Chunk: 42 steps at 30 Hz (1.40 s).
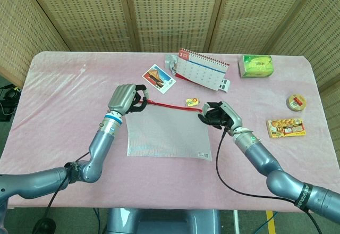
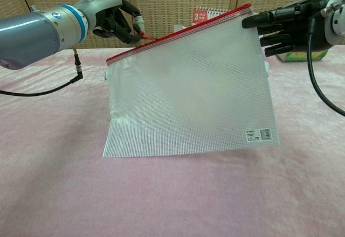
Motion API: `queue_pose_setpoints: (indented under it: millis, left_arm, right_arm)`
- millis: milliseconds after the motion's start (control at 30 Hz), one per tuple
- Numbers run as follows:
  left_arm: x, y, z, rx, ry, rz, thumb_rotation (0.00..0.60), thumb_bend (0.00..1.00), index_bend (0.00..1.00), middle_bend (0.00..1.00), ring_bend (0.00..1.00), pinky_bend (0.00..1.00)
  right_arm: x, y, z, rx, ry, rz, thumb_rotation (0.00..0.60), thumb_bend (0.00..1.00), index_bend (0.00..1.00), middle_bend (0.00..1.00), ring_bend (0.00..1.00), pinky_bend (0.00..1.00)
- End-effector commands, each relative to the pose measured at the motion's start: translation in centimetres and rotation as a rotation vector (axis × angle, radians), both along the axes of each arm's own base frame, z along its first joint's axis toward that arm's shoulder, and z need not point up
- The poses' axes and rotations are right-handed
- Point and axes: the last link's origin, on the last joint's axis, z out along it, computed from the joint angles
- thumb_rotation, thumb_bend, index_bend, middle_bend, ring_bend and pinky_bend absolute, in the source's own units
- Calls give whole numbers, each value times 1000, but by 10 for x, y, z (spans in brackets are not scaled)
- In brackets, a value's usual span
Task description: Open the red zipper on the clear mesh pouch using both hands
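1. We see a clear plastic pouch with a fine white mesh grid and a red zipper strip along its top edge.
2. We note a pink cloth-covered table.
3. Near the far edge, a white desk calendar with a red header stands.
4. At the far right corner, a green packet lies.
5. We see a silver-grey left hand with black fingers and a black right hand.
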Motion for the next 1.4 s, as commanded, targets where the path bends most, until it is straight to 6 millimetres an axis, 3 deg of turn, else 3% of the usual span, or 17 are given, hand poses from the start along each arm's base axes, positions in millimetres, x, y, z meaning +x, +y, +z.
queue_pose_setpoints:
  millis: [33, 667, 867, 933, 967, 1000, 1067, 1167, 1400]
  left_arm:
    - [-17, 5, 10, 17, 17, 30, 600, 890, 870, 1000, 934, 1000]
    - [-83, 16, 57, 81, 53, 131, 600, 892, 871, 1000, 934, 1000]
    - [-85, 16, 57, 73, 45, 133, 600, 880, 870, 1000, 934, 1000]
    - [-85, 16, 57, 71, 43, 126, 600, 681, 760, 998, 934, 1000]
    - [-85, 16, 56, 69, 41, 126, 600, 431, 568, 991, 934, 1000]
    - [-86, 15, 56, 58, 43, 126, 600, 186, 320, 977, 934, 1000]
    - [-87, 15, 59, 55, 53, 121, 600, 3, 41, 950, 934, 1000]
    - [-89, 13, 65, 82, 65, 104, 600, 0, 0, 930, 934, 1000]
    - [-97, 2, 87, 177, 96, 46, 600, 0, 0, 917, 928, 1000]
  right_arm:
    - [-8, -2, 7, -10, 0, -15, 600, 690, 834, 993, 972, 1000]
    - [-36, -10, 21, -42, 27, -65, 600, 690, 834, 993, 972, 1000]
    - [-36, -11, 19, -31, 36, -58, 600, 690, 832, 993, 972, 1000]
    - [-37, -11, 18, -42, 60, -44, 600, 622, 789, 992, 972, 1000]
    - [-38, -11, 17, -44, 72, -38, 600, 461, 679, 988, 972, 1000]
    - [-39, -10, 15, -39, 120, -9, 600, 257, 506, 981, 972, 1000]
    - [-43, -12, 17, -69, 197, 32, 600, 20, 221, 967, 970, 1000]
    - [-49, -13, 20, -141, 310, 82, 600, 0, 65, 956, 965, 1000]
    - [-65, -6, 36, -288, 541, 167, 600, 0, 55, 948, 961, 1000]
